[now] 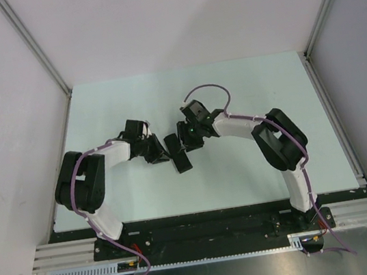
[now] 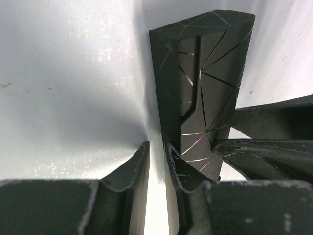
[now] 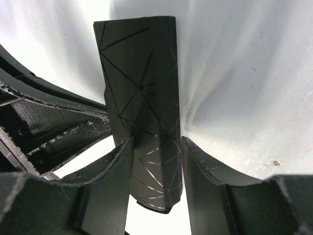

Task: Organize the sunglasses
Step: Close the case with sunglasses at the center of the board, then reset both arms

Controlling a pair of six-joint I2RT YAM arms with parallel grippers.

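The sunglasses are hidden or out of view in every view. A black oblong case (image 1: 179, 153) with thin line patterns lies at the table's middle and also shows in the left wrist view (image 2: 205, 73) and the right wrist view (image 3: 142, 83). My right gripper (image 1: 186, 142) (image 3: 156, 142) is at the right of the case's middle part, with one finger over its top and the other at its right edge. My left gripper (image 1: 160, 153) (image 2: 156, 147) sits at the case's left side. Its fingers stand a narrow gap apart with nothing between them, and its right finger lies against the case.
The pale table (image 1: 130, 104) is bounded by white walls and metal rails at the left, right and back. The two grippers are close together over the case. The left gripper's fingers (image 3: 58, 127) show in the right wrist view.
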